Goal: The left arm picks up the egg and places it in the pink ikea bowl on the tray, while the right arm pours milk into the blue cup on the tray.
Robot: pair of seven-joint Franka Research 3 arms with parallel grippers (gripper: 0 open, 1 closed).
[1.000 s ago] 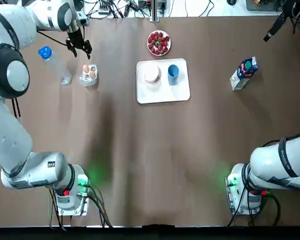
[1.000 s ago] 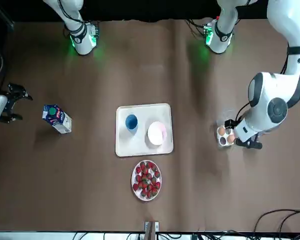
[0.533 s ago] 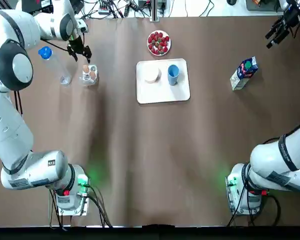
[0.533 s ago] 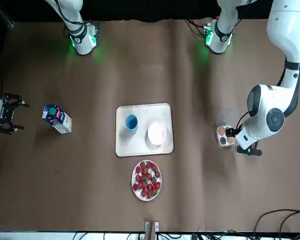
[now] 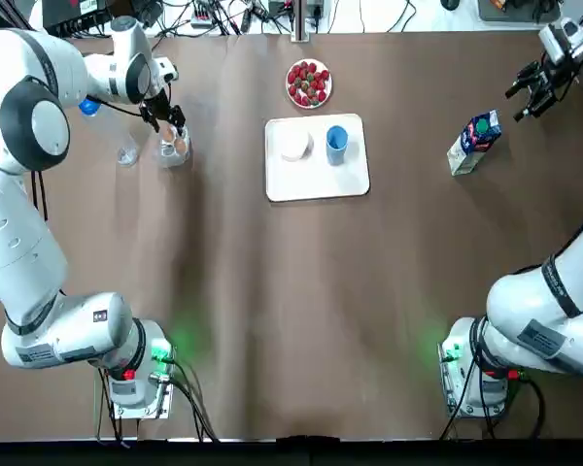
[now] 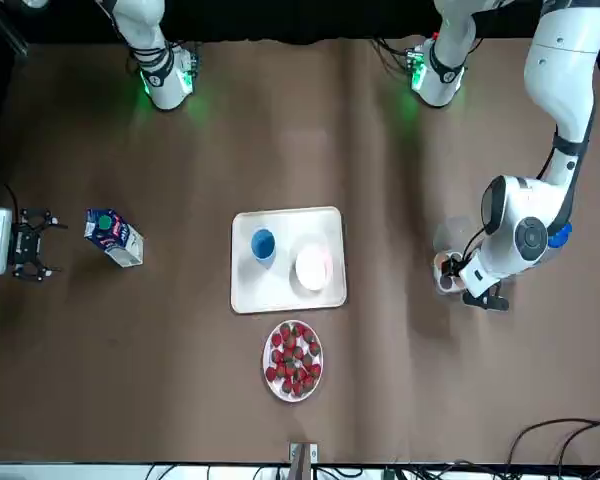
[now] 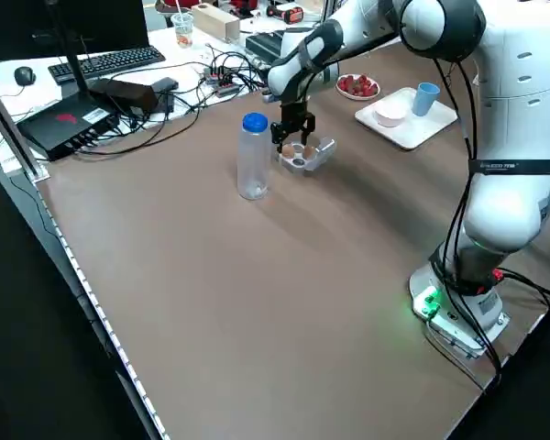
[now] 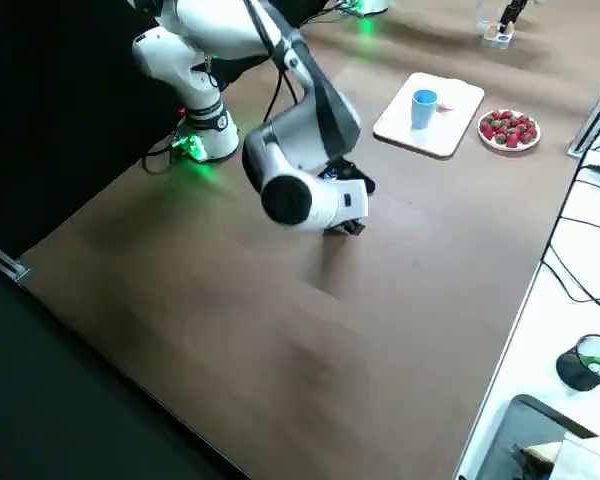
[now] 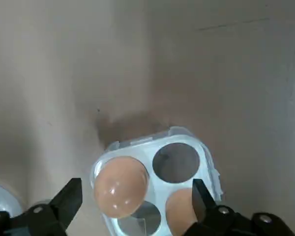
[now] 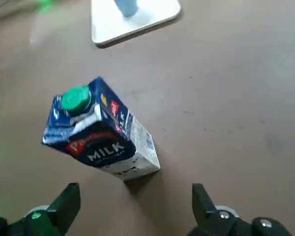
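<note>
Wrist views show left hand (image 9: 136, 192) spread above egg (image 9: 120, 186) (right hand (image 10: 135, 195) likewise, facing milk (image 10: 101, 132)).

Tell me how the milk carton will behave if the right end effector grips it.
The milk carton stands tall on a small base, so a sideways push would probably tip it. Its smooth card walls may dent under a hard squeeze. The open right end effector hovers near it.
</note>
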